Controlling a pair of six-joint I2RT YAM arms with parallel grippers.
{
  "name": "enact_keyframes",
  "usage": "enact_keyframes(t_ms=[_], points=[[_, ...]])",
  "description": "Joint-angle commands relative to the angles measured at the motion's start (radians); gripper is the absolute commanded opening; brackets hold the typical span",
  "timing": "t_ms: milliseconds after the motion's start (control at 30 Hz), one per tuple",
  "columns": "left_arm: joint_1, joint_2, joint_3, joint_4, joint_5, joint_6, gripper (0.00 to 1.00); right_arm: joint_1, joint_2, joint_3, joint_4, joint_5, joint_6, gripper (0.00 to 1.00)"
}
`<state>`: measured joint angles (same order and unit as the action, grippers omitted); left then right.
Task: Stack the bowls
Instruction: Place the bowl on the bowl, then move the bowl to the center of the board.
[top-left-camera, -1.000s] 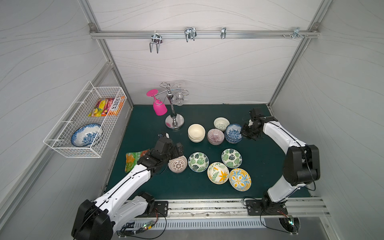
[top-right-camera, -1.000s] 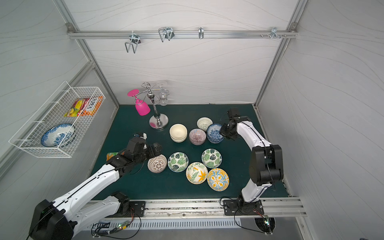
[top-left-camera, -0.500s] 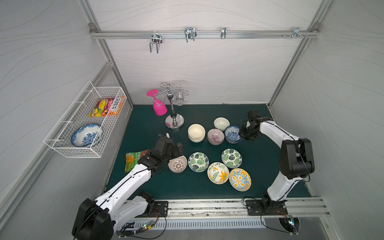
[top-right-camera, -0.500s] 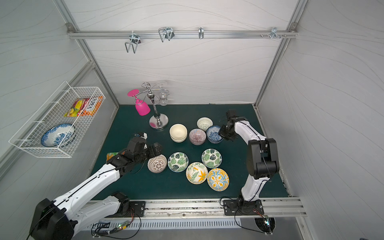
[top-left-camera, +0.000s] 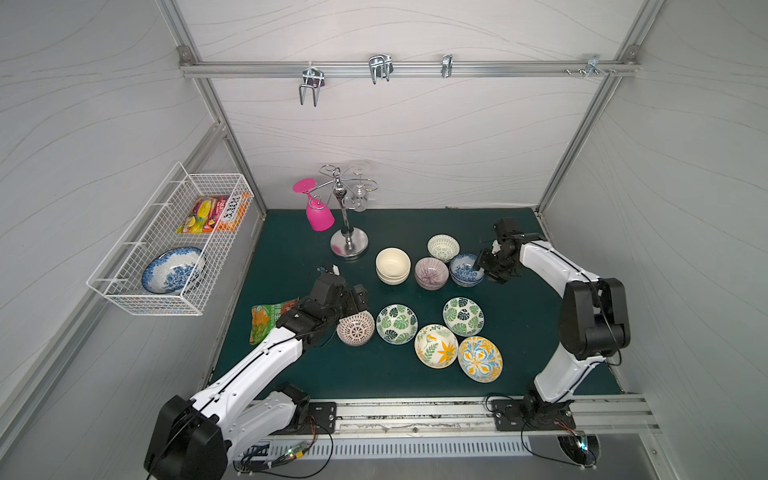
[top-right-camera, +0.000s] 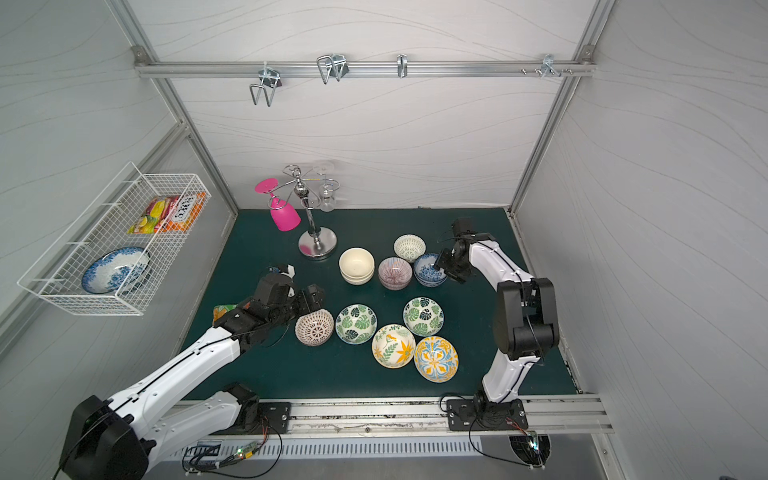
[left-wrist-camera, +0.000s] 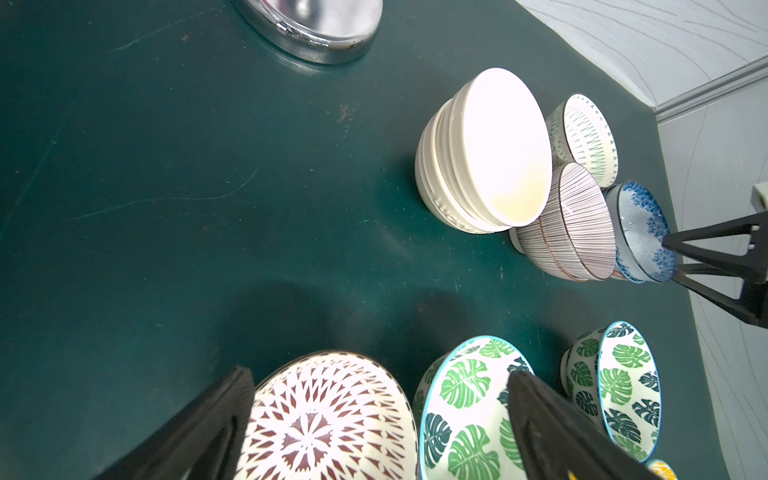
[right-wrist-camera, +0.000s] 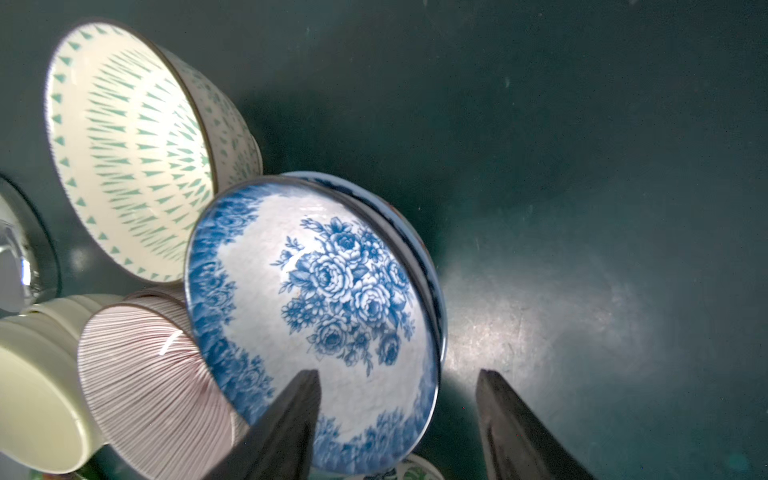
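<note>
My right gripper is open astride the rim of a blue-and-white bowl, one finger over its inside and one outside with a gap. That bowl sits nested in a matching one. My left gripper is open, its fingers either side of a brown lattice bowl and reaching over a green-leaf bowl. In both top views I see a cream stack, a pink-striped stack, a teal-patterned bowl, another green-leaf bowl and two yellow-floral bowls.
A chrome glass stand with a pink wine glass stands at the back left. A snack packet lies under my left arm. The wire basket on the left wall holds a larger blue-and-white dish.
My right gripper came down with the blue-and-white bowl onto the matching bowl, then opened its jaws. The left arm has not moved.
</note>
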<state>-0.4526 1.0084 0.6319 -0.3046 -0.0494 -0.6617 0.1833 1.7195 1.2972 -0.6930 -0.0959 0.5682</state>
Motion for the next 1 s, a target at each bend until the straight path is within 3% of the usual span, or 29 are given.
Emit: enact_keyframes(t_ms=[0,300,533,967], points=[[0.003,-0.015,0.022,0.042,-0.006,0.008,1.00,0.007,-0.113,0.024,-0.069,0.006,-0.005,0.73],[0.003,-0.036,0.013,0.041,-0.006,0.006,1.00,0.010,-0.365,-0.150,-0.143,-0.067,-0.028,0.74],[0.004,-0.038,0.013,0.040,0.016,0.008,1.00,0.078,-0.515,-0.326,-0.172,-0.061,-0.034,0.73],[0.003,-0.049,0.011,0.028,0.028,0.005,1.00,0.143,-0.549,-0.520,-0.086,-0.029,0.008,0.71]])
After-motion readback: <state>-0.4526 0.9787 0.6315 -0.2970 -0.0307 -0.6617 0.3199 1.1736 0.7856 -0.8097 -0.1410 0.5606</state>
